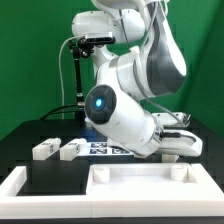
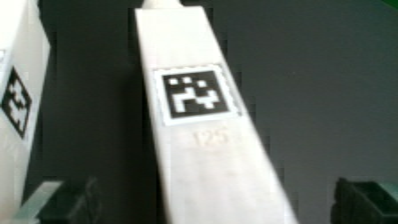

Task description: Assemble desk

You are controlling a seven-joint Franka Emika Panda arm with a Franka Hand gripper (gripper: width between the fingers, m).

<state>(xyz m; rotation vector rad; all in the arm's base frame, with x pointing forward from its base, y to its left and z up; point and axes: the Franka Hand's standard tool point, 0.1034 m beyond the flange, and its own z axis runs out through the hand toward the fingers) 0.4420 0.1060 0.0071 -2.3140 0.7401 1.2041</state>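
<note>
Gripper (image 2: 214, 196) wide apart astride a white tagged piece (image 2: 199, 130) (no contact); two leg blocks (image 1: 45, 149) (image 1: 72, 150) on the table (image 1: 60, 172)

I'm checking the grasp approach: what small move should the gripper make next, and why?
Probably lower straight down a little. In the wrist view the gripper is open, with its fingers wide on either side of the long white tagged part. The part sits roughly centred between them, with dark gaps on both sides. Closing should wait until the fingers flank it.

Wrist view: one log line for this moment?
jaws open | straddling tagged white part | not gripped | second tagged part alongside | phase: pre-grasp
</note>
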